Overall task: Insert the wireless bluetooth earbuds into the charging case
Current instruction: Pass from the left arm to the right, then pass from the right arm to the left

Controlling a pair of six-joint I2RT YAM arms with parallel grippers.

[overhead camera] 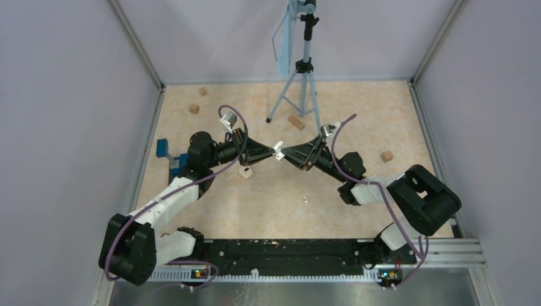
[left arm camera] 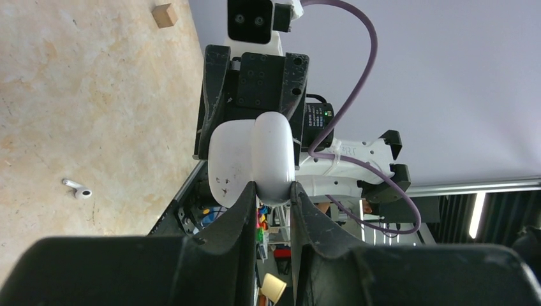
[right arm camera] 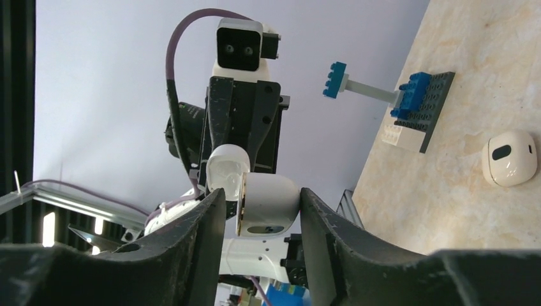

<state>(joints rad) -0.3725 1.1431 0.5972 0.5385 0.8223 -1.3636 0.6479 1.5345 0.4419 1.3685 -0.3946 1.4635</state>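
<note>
The left gripper was clamped tight on the charging case, its two dark fingers pinching the lower end of one white half, while the case stood hinged open with its two rounded halves side by side. Facing it from the other side, the right gripper had a finger on either side of the case's other half. One finger looked to be against the shell, but whether both pressed on it could not be told from the wrist view. From above, the two arms met nose to nose over the middle of the table, with the case held in the air between them. An earbud lay loose on the tabletop, apart from both grippers and nearer the arm bases than the case. No earbud could be made out inside the open case. A second case, closed and white, rested on the table below and to the left of the meeting point. Near it, at the left edge, stood a blue brick model on a dark plate. Tan wooden blocks were scattered towards the far side and the right. A tripod stood at the far edge of the table.
</note>
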